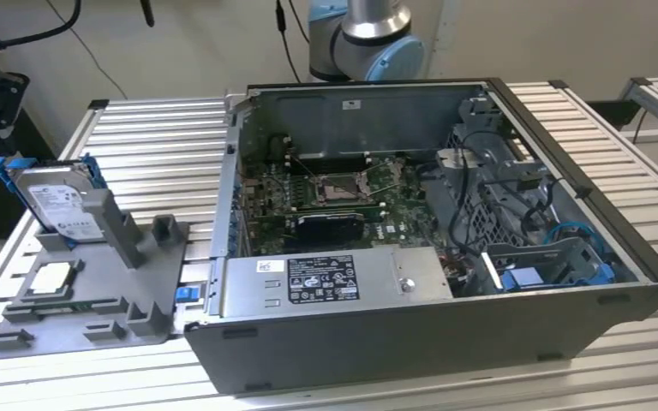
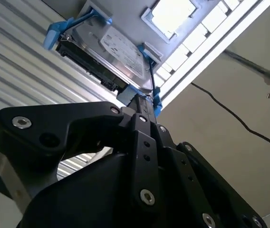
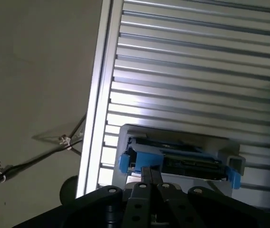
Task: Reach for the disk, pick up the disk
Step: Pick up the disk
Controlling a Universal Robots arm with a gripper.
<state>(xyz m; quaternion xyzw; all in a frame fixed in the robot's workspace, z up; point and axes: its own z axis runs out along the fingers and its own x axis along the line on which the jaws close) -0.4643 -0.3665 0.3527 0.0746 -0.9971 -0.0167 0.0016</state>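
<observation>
Second wrist view shows the gripper (image 2: 142, 100) nearest, its black links spread wide while its two fingers (image 2: 136, 114) lie pressed together with no gap and nothing between them. Just past the tips is the disk (image 2: 109, 47), clipped in its blue frame (image 2: 54, 35). It stands on edge in a grey holder (image 1: 134, 257) on the slatted table (image 1: 158, 137), at the exterior view's left.

The main risk, as I judge it, comes from the closed claw. Fingers that are together cannot straddle the disk, so a descent would strike the frame's rim. That could tip the disk in its slot or lever it out of the holder.

A second risk is grip. The frame is thin plastic and the metal faces are smooth, so an off-centre pinch on a clip could twist or slip.

The holder's upright posts stand close beside the disk and leave little room for a finger on that side. A small square processor chip (image 1: 52, 279) lies flat on the same holder and could be knocked by a falling disk.

Farther off, the open computer case (image 1: 421, 342) is well apart from the disk and does not stand in the way.
</observation>
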